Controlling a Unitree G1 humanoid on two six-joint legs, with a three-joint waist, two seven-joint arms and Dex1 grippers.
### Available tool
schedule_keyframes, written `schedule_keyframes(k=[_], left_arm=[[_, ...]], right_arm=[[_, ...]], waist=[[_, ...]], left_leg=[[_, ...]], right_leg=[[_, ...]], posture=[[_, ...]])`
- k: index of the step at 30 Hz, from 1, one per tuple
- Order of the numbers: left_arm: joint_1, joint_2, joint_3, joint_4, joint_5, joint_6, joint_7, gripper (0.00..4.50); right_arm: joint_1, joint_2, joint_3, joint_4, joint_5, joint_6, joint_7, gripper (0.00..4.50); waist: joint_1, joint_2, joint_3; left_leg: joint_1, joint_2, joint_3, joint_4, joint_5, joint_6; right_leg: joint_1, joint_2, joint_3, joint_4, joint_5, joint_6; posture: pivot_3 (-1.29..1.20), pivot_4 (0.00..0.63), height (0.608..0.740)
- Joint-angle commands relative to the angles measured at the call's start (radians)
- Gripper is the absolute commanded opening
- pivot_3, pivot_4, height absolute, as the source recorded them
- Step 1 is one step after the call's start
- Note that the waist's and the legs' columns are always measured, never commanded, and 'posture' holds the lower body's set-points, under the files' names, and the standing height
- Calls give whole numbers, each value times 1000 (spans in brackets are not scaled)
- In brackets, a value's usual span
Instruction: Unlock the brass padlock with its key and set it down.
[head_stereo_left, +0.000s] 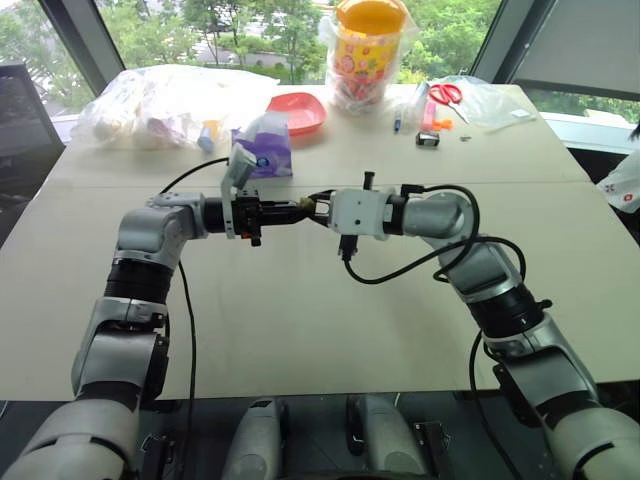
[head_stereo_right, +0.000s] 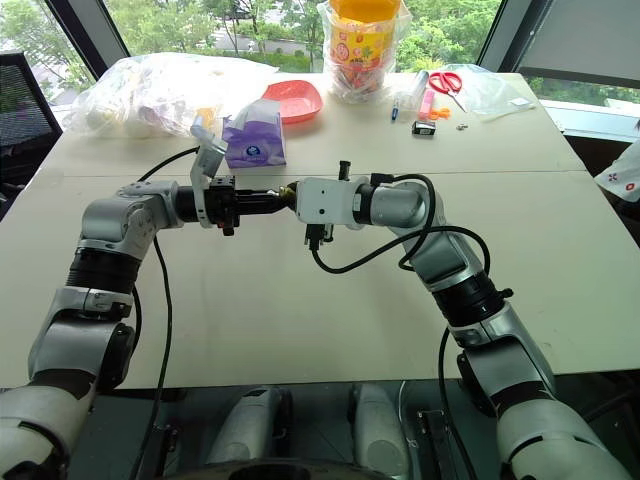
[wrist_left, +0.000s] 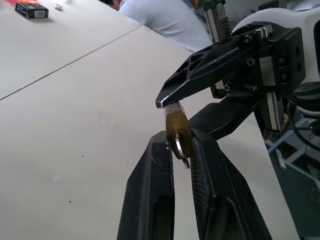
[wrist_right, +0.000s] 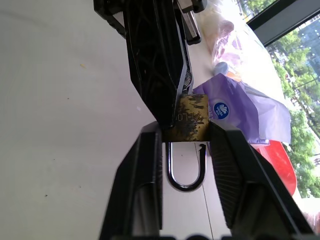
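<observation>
With the padlock (wrist_right: 188, 119) pinched mid-air btwn the right gripper (wrist_right: 186, 131) fingers and the left gripper (wrist_left: 181, 145) nipping its brass body, turn w/o tugging, hold the body firm.

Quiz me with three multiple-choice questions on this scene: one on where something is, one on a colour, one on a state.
1. The red dish sits: A at the near edge of the table; B on its far side; C on the floor.
2. The packet beside it is: A green; B purple; C black.
3. The brass padlock is: A lying flat; B in the dish; C held in the air.
B, it lies far across. B, purple wrapper. C, left gripper and right gripper grip it above the table.
</observation>
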Motion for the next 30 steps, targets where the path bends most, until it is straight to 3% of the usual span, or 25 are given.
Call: schedule_keyframes(k=[1,3,4,7,11,16,30], left_arm=[[-5,2,24,-22,-6,-21,6,0],[1,10,32,-27,-10,-20,9,0],[3,15,34,-27,-12,-20,9,0],[12,29,42,-37,-20,-12,7,0],[21,41,53,-54,-37,13,-2,0],[34,43,38,-90,-50,43,-28,0],[51,40,32,-186,-70,93,-43,0]], right_arm=[[-10,-4,-23,-43,26,1,7,3128],[7,-45,-42,-39,-8,-5,-15,4201],[18,-68,-51,-37,-22,-4,-20,4443],[73,-107,-98,-79,26,72,-11,4443],[131,-54,-220,-223,247,301,2,2929],[139,10,-259,-344,390,535,-46,178],[121,7,-201,-367,435,616,-102,77]], waist=[[0,0,0],[1,0,0],[3,0,0],[4,0,0],[-1,0,0],[0,0,0],[2,0,0]], left_leg=[[0,0,0,0,0,0],[0,0,0,0,0,0],[0,0,0,0,0,0],[0,-1,0,0,0,0],[0,0,0,0,0,0],[1,1,-1,0,0,0],[0,0,-1,1,0,0]], right_leg=[[0,0,0,0,0,0],[0,0,0,0,0,0],[0,0,0,0,0,0],[0,-1,0,-1,0,0],[0,-1,0,0,0,0],[0,1,0,2,0,0],[0,0,0,0,0,0]], posture=[[0,150,740],[0,150,740],[0,150,740],[0,150,740],[0,150,740],[0,150,740],[0,150,740]])
